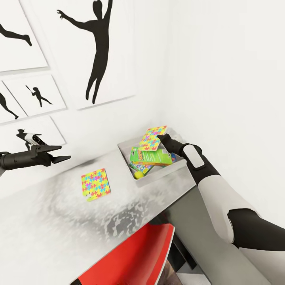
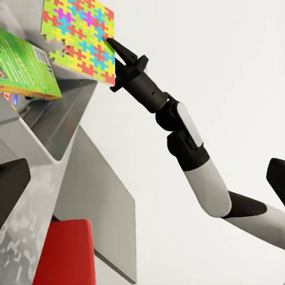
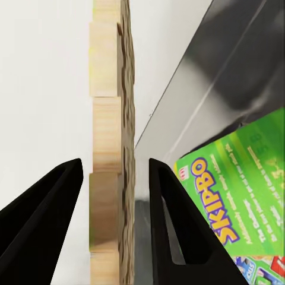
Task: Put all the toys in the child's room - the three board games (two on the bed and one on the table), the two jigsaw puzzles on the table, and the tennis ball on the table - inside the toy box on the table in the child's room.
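The step in hand is loading the first puzzle into the toy box (image 1: 123, 149). Nearest the camera, a red chair (image 1: 130, 257) is tucked under the table (image 1: 59, 225), below and in front of the toy box. The second puzzle (image 1: 95, 184) lies flat on the tabletop, just short of the toy box and well apart from it. The left gripper (image 1: 63, 153) hovers above the table beyond that puzzle, fingers parted and holding nothing.

In the toy box the SKIP-BO box (image 1: 150, 156) leans over other printed boxes, and the tennis ball (image 1: 137, 173) sits in the near corner. Over the far end of the toy box the right gripper (image 1: 160, 137) pinches the first puzzle (image 1: 152, 137) by one edge; the right wrist view shows that edge between the fingers, though contact on both sides is hard to confirm.

The next move, I judge, calls for lowering it and releasing over the SKIP-BO box.

Behind the toy box, white walls meet in a corner, with black silhouette prints (image 1: 93, 47) hung on the wall.
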Motion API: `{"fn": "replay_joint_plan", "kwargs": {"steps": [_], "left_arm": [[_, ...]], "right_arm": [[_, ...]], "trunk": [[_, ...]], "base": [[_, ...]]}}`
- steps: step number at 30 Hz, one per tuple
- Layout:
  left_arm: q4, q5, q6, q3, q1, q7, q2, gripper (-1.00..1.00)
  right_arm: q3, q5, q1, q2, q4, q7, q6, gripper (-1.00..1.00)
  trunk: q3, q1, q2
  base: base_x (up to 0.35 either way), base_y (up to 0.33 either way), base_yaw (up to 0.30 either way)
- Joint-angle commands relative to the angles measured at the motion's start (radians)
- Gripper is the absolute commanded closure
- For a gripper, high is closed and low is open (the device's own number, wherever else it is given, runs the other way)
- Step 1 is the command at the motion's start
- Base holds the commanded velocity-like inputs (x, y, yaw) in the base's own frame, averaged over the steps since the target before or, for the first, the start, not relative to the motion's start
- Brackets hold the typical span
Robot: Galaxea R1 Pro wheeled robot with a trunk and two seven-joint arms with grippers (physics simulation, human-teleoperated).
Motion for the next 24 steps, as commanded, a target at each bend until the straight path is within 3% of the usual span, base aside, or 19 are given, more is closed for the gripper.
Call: {"fn": "replay_joint_plan", "kwargs": {"steps": [1, 24], "left_arm": [[0.001, 0.0, 0.011, -0.005, -0.002, -0.008, 0.001, -1.0], [0.001, 0.0, 0.011, -0.005, -0.002, -0.008, 0.001, -1.0]], "right_arm": [[0.0, -0.002, -0.001, 0.0, 0.0, 0.0, 0.002, 1.0], [0.0, 0.002, -0.001, 0.001, -0.001, 0.003, 0.002, 1.0]], "trunk": [[-0.003, 0.001, -0.002], [-0.041, 0.001, -0.002]], "base": [[0.0, 0.0, 0.0], [0.0, 0.0, 0.0]]}}
